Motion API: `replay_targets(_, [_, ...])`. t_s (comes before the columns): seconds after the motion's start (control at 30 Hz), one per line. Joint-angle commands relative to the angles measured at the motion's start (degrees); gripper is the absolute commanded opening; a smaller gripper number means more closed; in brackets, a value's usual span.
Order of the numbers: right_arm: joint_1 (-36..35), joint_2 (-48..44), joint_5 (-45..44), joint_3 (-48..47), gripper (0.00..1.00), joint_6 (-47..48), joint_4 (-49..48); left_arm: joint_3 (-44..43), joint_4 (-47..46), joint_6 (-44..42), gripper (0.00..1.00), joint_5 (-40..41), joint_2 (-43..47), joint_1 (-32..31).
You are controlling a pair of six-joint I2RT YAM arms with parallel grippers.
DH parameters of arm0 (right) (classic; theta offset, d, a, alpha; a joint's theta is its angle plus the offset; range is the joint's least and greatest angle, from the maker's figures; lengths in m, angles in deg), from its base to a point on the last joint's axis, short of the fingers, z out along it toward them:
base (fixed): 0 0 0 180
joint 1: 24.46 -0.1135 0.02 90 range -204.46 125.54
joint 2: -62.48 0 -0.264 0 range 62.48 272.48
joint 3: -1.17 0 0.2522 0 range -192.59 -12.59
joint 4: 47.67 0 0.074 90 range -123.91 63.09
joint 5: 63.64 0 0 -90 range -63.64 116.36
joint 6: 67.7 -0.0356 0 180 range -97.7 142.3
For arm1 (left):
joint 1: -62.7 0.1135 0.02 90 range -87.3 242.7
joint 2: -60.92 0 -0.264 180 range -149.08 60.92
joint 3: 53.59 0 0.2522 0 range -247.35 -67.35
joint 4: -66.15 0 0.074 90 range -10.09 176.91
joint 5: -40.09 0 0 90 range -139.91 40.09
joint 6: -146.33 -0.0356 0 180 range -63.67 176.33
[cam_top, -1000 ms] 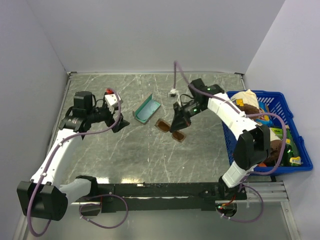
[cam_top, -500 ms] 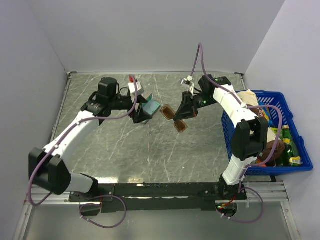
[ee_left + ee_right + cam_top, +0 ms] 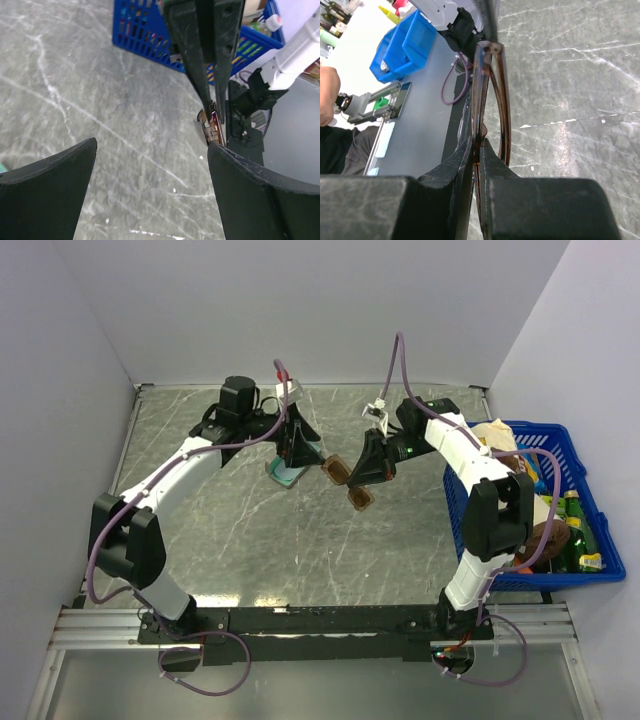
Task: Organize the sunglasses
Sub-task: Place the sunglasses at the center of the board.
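Above the table's centre, a touch toward 12 o'clock, my right gripper (image 3: 358, 476) has its jaws nearly closed, pinching the sunglasses (image 3: 338, 471) at the bridge. Their long axis runs from 10 o'clock to 4 o'clock in the top view, with one amber lens toward the case (image 3: 287, 476) and the other toward the near edge. My wrist view shows the frame edge-on, standing straight out from my fingertips. At 9 o'clock of the sunglasses, my left gripper (image 3: 297, 450) hovers over the open, teal-lined case, jaws spread wide and holding nothing. The table (image 3: 230, 540) is grey marbled stone. Pale walls close three sides. A blue basket (image 3: 575, 455) of clutter sits at 3 o'clock.
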Motion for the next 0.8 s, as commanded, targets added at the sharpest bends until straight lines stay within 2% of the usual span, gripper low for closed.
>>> replay_targets(0.0, [-0.2, -1.9, 5.4, -0.5, 0.0, 3.6, 12.5, -4.4, 0.5, 0.9, 0.96, -5.2, -1.5, -3.1])
replay_targets(0.23, [-0.2, -0.8, 3.7, -0.8, 0.0, 3.5, 12.5, -6.1, 2.0, 1.0, 0.96, -7.1, -2.3, -4.9])
replay_targets(0.4, [-0.3, -1.5, 1.5, 0.3, 0.0, -0.2, 8.7, -5.3, -0.8, 3.3, 0.97, -3.1, -0.5, -3.7])
replay_targets(0.43, [-0.1, -2.5, 0.6, 0.9, 0.0, -1.9, 6.7, -5.3, -1.6, 4.2, 0.96, -3.2, -0.4, -3.4])
replay_targets(0.5, [-0.5, -4.2, -2.7, 4.0, 0.0, -13.2, -5.1, -6.2, 0.3, 3.7, 0.97, -3.0, -0.2, -2.8])
replay_targets(0.53, [-1.0, -6.9, -7.3, 5.5, 0.0, -17.4, -10.1, -6.4, 1.2, 3.1, 0.96, -2.3, 0.2, -2.6])
replay_targets(0.57, [-1.3, -8.2, -10.9, 8.7, 0.0, -24.5, -19.2, -6.3, 1.4, 2.6, 0.96, -1.9, 0.6, -2.0])
replay_targets(0.6, [-1.8, -9.4, -13.8, 10.1, 0.0, -26.6, -22.2, -5.5, 1.1, 2.8, 0.96, -1.5, 1.1, -1.6])
replay_targets(0.63, [-2.9, -10.9, -18.7, 11.0, 0.0, -28.2, -24.3, -5.1, 0.9, 2.7, 0.96, -1.3, 2.0, -1.0])
replay_targets(0.77, [-4.5, -9.4, -23.3, 9.3, 0.0, -29.5, -24.0, -3.6, 1.1, 2.1, 0.96, -2.6, 3.1, 1.6])
